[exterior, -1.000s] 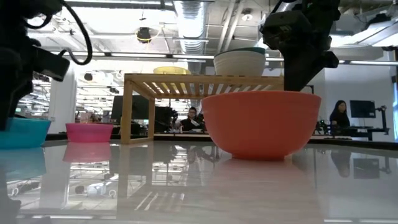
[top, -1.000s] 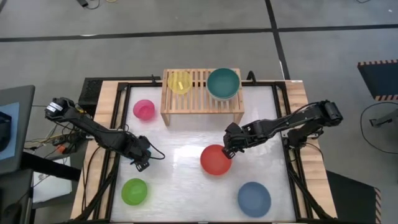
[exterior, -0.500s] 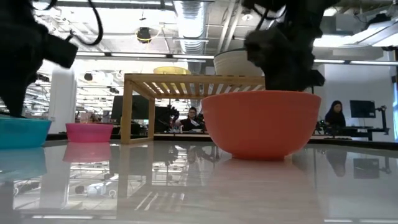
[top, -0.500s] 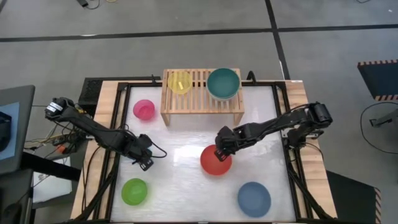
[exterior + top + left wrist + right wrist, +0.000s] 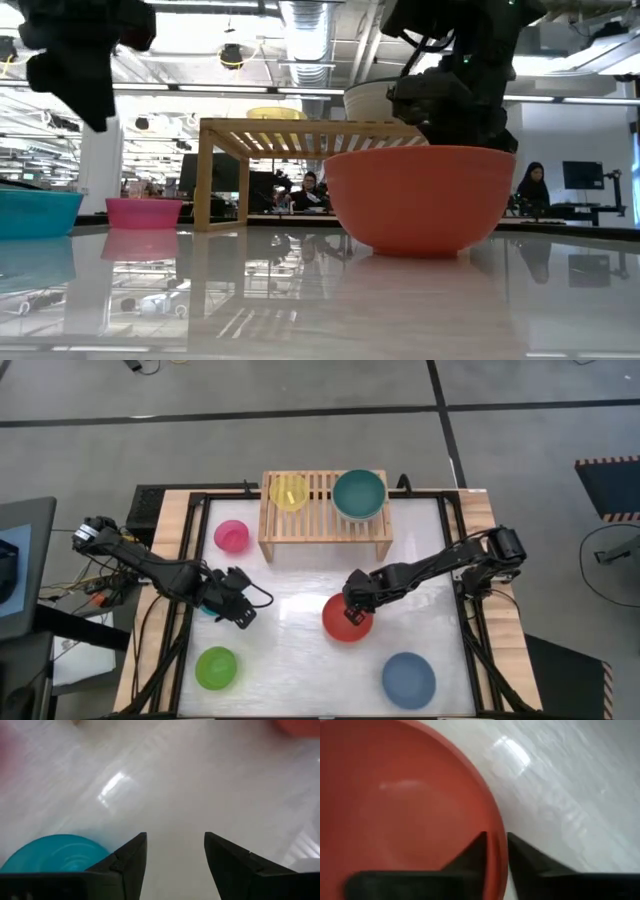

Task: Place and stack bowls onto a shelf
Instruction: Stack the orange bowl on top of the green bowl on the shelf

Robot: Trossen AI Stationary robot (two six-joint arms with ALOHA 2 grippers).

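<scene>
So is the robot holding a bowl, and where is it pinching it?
The right gripper has its fingers on either side of the red bowl's rim, one inside and one outside. The bowl sits on the table. The left gripper is open and holds nothing.

Red bowl [image 5: 420,200] upright on the table [image 5: 300,300], mid-surface. Right gripper [image 5: 450,110] down at its rim from behind; finger state not discernible. Shelf [image 5: 320,135] behind carries a cream-white bowl [image 5: 378,100]. Pink bowl [image 5: 143,212] beside the shelf's leg; cyan bowl [image 5: 35,212] at the table's side edge.
</scene>
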